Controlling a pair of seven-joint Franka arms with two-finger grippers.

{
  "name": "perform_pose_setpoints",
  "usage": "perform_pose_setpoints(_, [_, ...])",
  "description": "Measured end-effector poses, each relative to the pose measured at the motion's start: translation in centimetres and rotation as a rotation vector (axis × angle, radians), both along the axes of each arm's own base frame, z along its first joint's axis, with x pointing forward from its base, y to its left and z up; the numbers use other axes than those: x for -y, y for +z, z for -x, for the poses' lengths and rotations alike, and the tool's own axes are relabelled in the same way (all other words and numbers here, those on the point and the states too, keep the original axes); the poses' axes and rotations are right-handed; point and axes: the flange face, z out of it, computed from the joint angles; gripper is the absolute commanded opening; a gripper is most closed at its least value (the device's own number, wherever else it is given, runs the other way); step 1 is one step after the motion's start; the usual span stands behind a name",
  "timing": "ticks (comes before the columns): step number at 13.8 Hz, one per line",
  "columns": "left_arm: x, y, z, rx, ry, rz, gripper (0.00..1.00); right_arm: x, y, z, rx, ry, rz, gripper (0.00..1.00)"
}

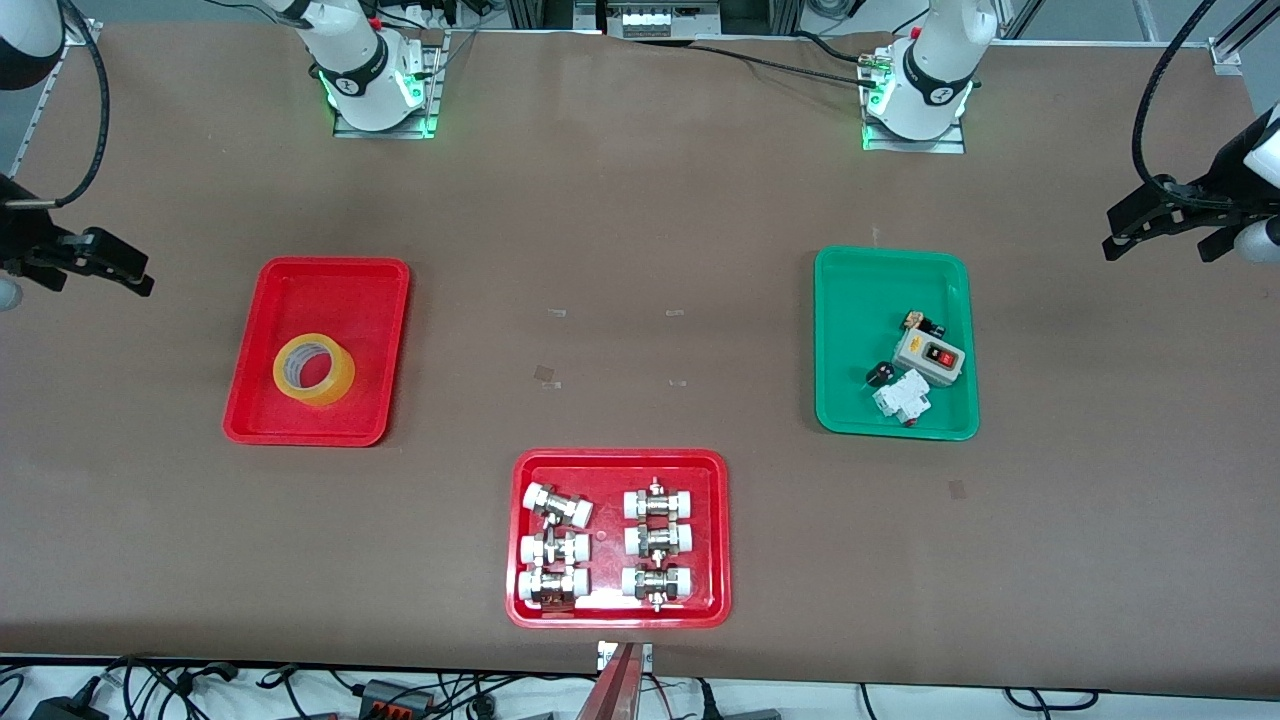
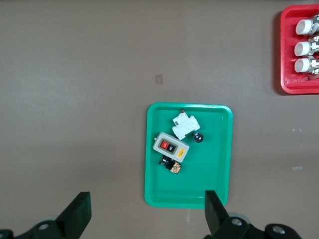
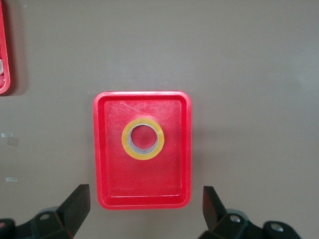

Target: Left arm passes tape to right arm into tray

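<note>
— From where does the front view look?
— From high across the table point(image 1: 640, 200), facing both arm bases and taking in the whole top.
— And the left wrist view?
— Straight down from high up, past the left gripper point(image 2: 147, 214), onto the green tray point(image 2: 219, 149); the front view shares that tray point(image 1: 850, 330).
— The right wrist view?
— Also straight down from high up, past the right gripper point(image 3: 145, 206), onto the red tray point(image 3: 107, 164), which the front view point(image 1: 270, 400) shares.
</note>
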Motion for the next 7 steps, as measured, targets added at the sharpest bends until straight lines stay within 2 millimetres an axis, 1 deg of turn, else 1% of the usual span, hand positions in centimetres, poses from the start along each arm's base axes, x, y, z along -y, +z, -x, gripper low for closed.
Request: perform_pose_setpoints(7, [0.00,0.00,0.00,0.000,0.000,0.000,1.00,0.02,0.12,0.24,-0.005,-0.001,0.000,1.00])
